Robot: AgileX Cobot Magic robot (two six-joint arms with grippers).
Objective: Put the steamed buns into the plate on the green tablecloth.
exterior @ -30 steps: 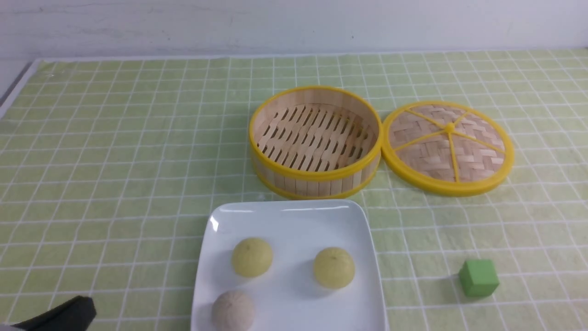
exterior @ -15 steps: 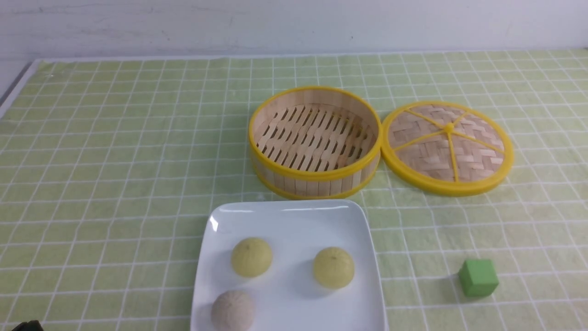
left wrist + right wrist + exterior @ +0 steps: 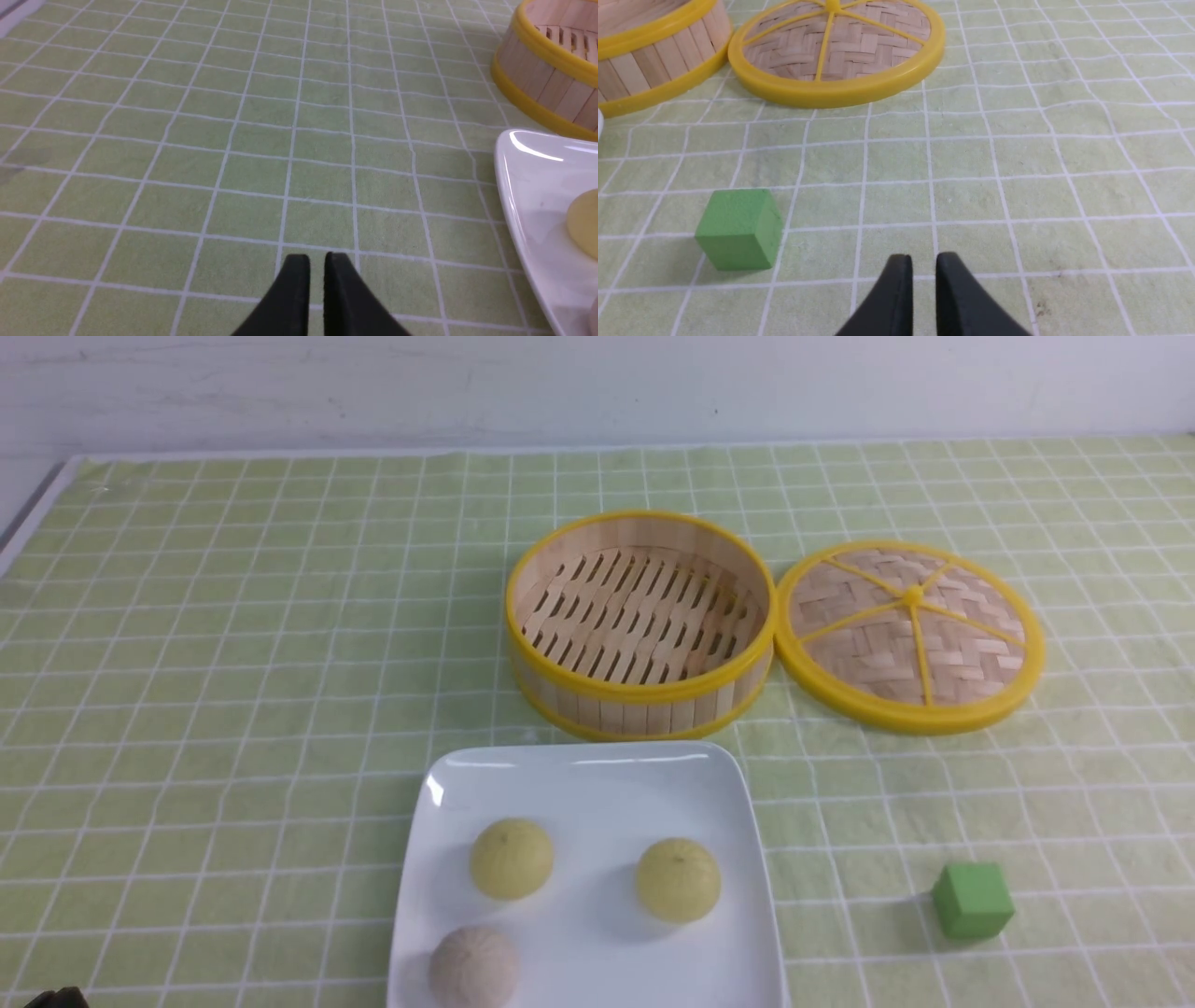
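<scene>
Tablecloth: a light green tablecloth [image 3: 233, 663] with a grid of thin white lines is spread across the whole table.
Plate: a glossy white square plate [image 3: 579, 775] is set on the cloth at the near middle, its near edge cut off by the front view.
Buns: three steamed buns are seen resting on the plate, apart from one another. A pale yellow bun [image 3: 512, 858] is placed left of centre, a second yellow bun [image 3: 679, 879] to its right, and a beige bun [image 3: 473, 967] nearest the robot.
Steamer basket: a round, yellow-rimmed steamer basket [image 3: 640, 622] is seen just beyond the plate, with only its slatted floor showing inside.
Lid: a woven lid [image 3: 910, 633] is laid flat, touching the basket's right side.
Cube: a green cube [image 3: 972, 899] is placed to the right of the plate, well apart from it.
Left end effector [image 3: 316, 261]: held over bare cloth left of the plate, jaws a narrow slit apart, nothing gripped.
Right end effector [image 3: 923, 262]: held over bare cloth near the cube, jaws narrowly parted, nothing gripped.
</scene>
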